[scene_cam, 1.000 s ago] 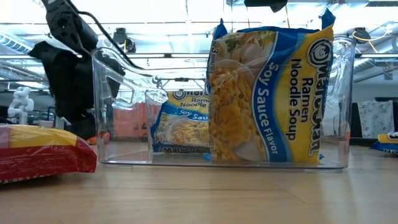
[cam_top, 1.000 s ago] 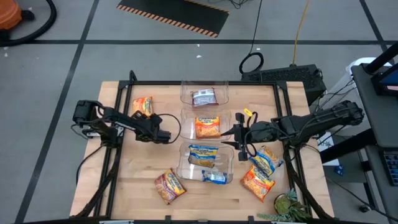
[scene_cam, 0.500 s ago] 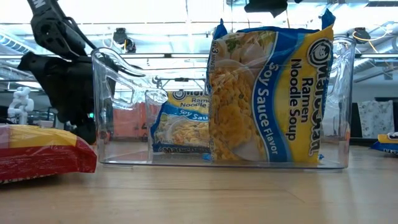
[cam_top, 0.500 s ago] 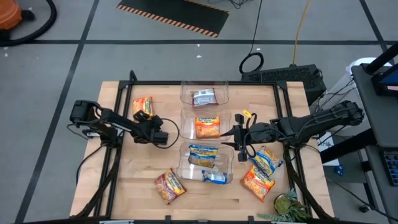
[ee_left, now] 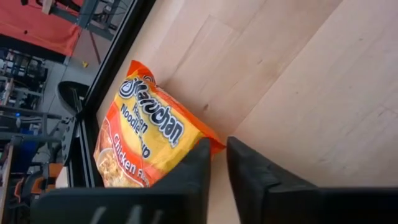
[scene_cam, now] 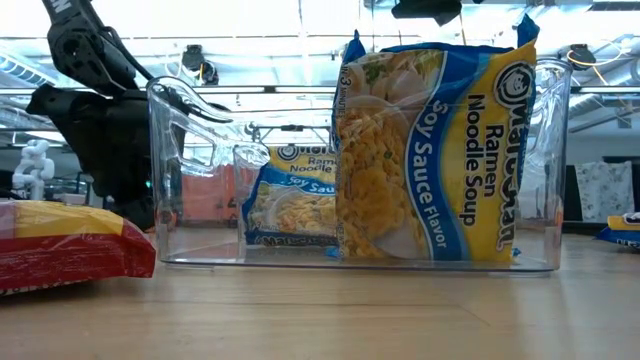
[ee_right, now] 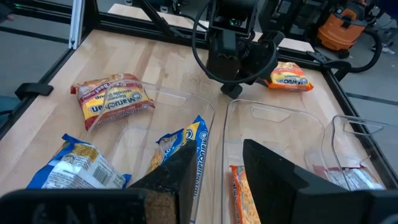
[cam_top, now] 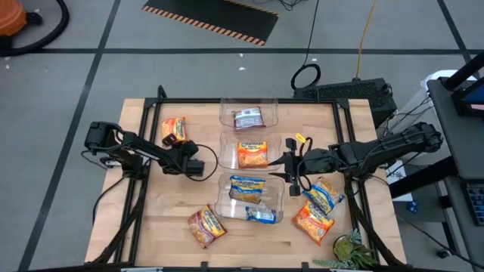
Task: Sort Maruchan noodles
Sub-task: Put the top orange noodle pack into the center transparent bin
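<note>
One camera looks straight down on the whole table (cam_top: 151, 227). One sits low, very close to the clear bin (scene_cam: 360, 255). Both see that bin.

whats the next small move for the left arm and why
Probably open the left gripper and reach toward the orange chicken packet lying loose at the table's far left. The left wrist view shows that packet just beyond the nearly closed, empty fingers, and the middle bin already holds an orange packet.

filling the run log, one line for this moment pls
left tool: shut, empty, near orange packet | right tool: open, beside middle bin | loose red packet
</note>
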